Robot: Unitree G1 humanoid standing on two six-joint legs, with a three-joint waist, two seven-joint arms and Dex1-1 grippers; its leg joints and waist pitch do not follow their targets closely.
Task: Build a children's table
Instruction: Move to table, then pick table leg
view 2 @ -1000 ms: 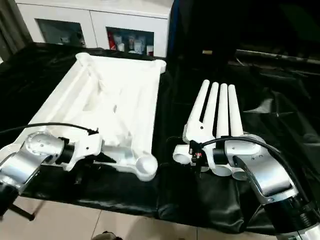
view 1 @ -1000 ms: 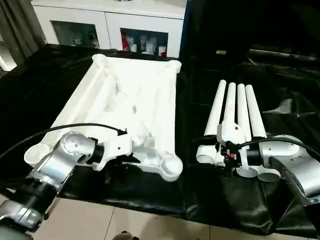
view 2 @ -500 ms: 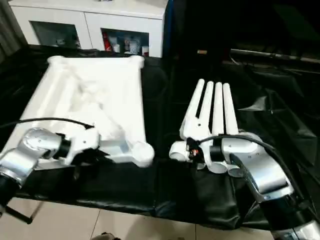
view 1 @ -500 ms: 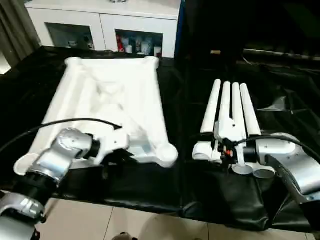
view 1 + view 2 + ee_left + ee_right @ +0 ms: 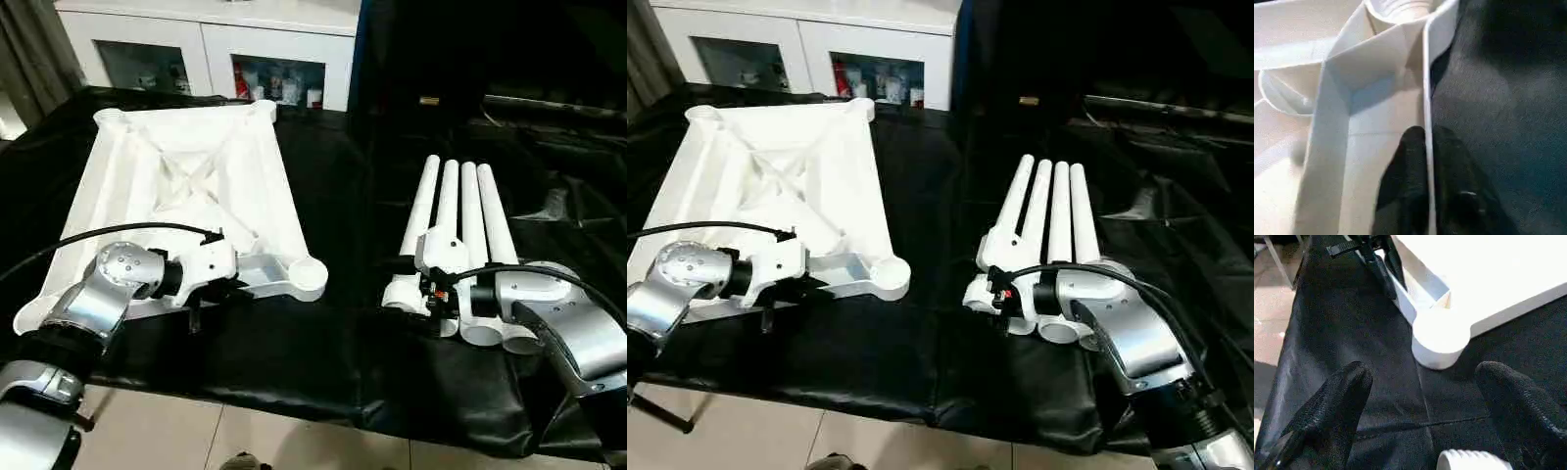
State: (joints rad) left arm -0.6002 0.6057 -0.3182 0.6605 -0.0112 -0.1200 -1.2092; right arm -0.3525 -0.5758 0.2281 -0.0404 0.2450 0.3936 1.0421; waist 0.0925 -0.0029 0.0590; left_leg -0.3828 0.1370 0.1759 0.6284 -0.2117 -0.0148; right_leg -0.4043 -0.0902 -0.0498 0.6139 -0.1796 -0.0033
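Nearest you, your left gripper (image 5: 1426,161) is pinched on the thin near rim of the upturned table top (image 5: 176,176), which lies on the black-draped worktop (image 5: 294,352) at your left. Your right gripper (image 5: 1422,396) stands wide apart, holding nothing, beside the four legs (image 5: 456,220) lying together. Beyond sits a white cabinet (image 5: 211,44).

Both forearms are silver metal with rounded joints, the left forearm (image 5: 93,308) and the right forearm (image 5: 573,328), and each ends in a white plastic wrist housing. A thin black cable (image 5: 118,233) runs in an arc over the left arm, and another black cable (image 5: 519,270) curves over the right one, where a small red part shows near the wrist. The fingers (image 5: 1334,404) are black with a finely textured surface.
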